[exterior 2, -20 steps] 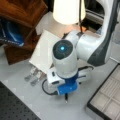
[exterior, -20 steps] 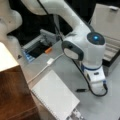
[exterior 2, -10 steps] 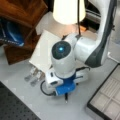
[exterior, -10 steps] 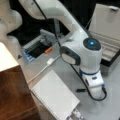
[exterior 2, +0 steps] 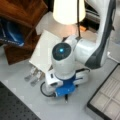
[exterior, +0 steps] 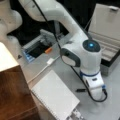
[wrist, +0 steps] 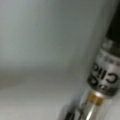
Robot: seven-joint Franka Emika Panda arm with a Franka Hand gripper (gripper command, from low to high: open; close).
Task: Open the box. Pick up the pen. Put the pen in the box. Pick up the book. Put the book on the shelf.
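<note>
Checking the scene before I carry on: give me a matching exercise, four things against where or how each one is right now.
Things:
1. box
2. pen
3. book
4. shelf

States:
A. lies closed on the table beside the brown block
B. lid raised, pale compartments showing
C. under the arm's wrist, close up in the wrist view
D. brown wood, cream lampshade next to it

Pairs: 1-B, 2-C, 3-A, 4-D

Book (exterior: 55, 96) (flat) — beside pen (exterior: 80, 90)
</note>
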